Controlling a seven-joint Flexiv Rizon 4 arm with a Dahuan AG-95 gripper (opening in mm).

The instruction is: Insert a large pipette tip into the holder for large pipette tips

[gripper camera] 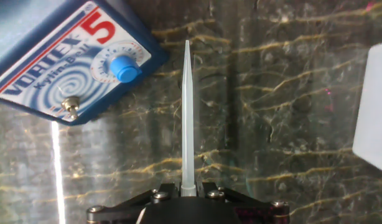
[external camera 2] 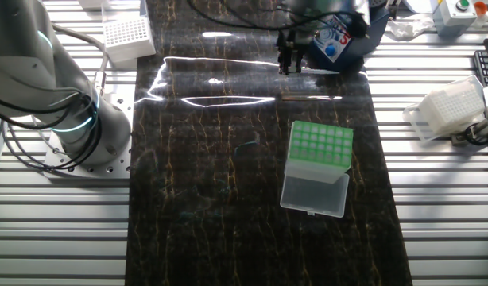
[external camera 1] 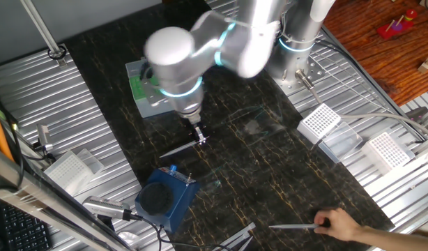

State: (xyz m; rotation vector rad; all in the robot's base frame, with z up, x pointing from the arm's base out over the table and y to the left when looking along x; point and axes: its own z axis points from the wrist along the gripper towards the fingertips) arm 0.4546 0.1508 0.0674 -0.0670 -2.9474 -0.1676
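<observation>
1. The gripper (gripper camera: 187, 190) sits at the bottom centre of the hand view, clenched on the wide end of the large pipette tip (gripper camera: 186, 112); the tip runs straight up the frame to a fine point near the top centre.
2. In one fixed view the gripper (external camera 1: 198, 136) hangs at mid-frame with the tip (external camera 1: 180, 148) held roughly level, close over the dark mat (external camera 1: 270, 174).
3. Beside the tip, upper left of the hand view, lies the blue vortex mixer (gripper camera: 73, 56).
4. The holder for large pipette tips (external camera 2: 319, 155) stands right of centre in the other fixed view, well apart from the gripper (external camera 2: 289, 65) at the top.
5. Risks, as I judge them: the grip takes only the butt, so the cone could pivot or slip in transit; it must be turned point-down, else it strikes the green grid rather than entering a hole; a sideways move could hit the mixer.
</observation>
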